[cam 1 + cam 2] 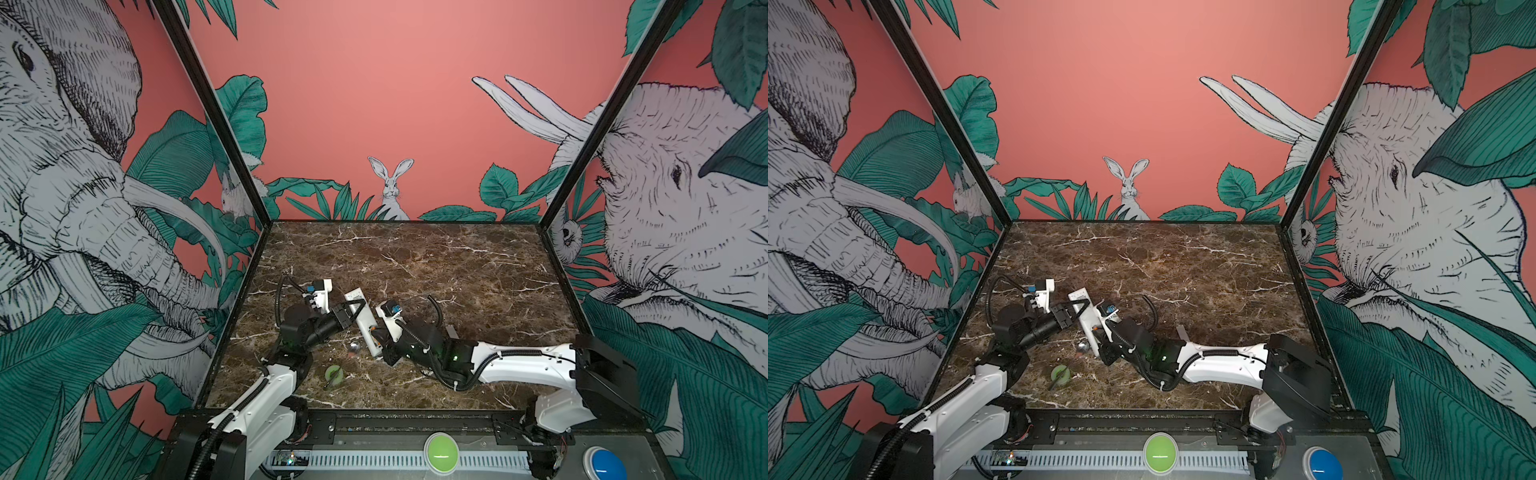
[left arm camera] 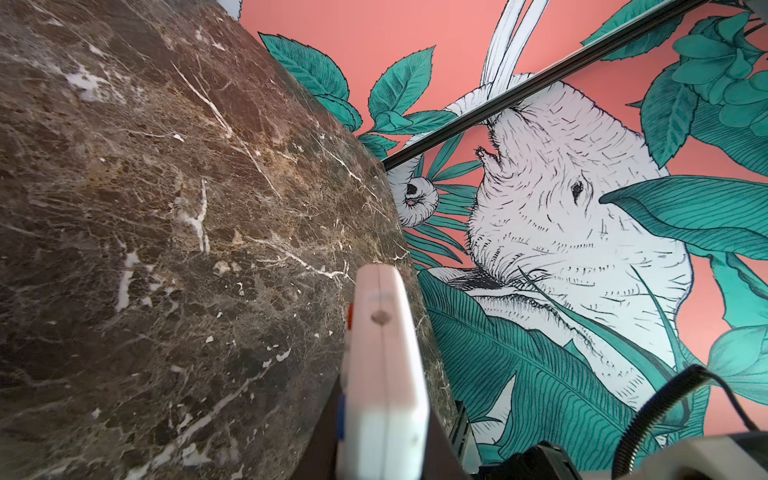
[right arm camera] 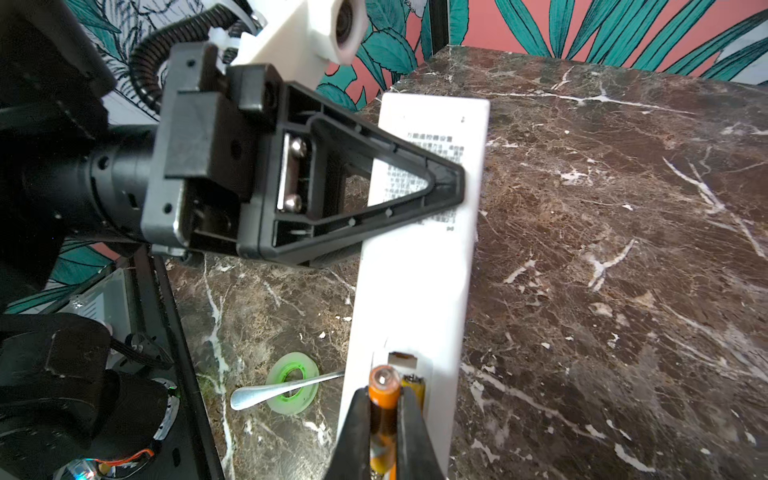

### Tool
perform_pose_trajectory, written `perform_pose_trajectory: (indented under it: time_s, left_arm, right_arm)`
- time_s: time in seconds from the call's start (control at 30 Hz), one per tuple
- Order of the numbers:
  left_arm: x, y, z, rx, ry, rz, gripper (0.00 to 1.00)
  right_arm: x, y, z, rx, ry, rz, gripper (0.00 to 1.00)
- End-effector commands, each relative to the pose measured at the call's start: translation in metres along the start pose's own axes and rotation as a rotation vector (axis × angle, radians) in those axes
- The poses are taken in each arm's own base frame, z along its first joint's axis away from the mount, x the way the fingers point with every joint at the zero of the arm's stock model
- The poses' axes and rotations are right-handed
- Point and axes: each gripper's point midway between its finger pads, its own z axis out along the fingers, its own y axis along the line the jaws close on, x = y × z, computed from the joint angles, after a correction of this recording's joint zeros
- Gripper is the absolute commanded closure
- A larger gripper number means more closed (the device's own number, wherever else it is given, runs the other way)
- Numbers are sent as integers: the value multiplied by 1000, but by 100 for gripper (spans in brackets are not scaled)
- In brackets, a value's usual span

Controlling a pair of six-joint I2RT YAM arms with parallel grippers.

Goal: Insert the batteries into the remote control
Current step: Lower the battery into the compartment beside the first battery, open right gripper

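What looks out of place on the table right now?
Only the metal spoon: its handle lies across the green tape roll, next to the remote control, so it seems propped up rather than flat. Nothing looks spilled or broken.

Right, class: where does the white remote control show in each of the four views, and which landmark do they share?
Top view: remote control lies low, just left of centre.
Top view: remote control lies low, further left of centre.
Left wrist: remote control in close foreground, edge-on.
Right wrist: remote control through the middle, printed back up.
Shared landmark: brown marble tabletop.
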Motion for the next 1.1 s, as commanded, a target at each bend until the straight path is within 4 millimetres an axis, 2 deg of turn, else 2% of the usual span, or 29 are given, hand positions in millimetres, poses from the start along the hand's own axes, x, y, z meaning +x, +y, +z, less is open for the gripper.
perform_pose_trajectory:
  time_s: [0.0, 0.4, 0.67, 1.07]
  left_arm:
    - [-12, -24, -2, 76, -35, 41, 100]
    - [-13, -26, -3, 88, -46, 34, 100]
    - [-14, -29, -4, 96, -50, 41, 100]
    - [-12, -29, -5, 96, -48, 44, 100]
  right_arm:
    - [-8, 4, 3, -2, -49, 13, 100]
    - [5, 0, 7, 2, -25, 20, 99]
    - [11, -2, 7, 8, -16, 26, 82]
    - [5, 0, 4, 4, -17, 16, 68]
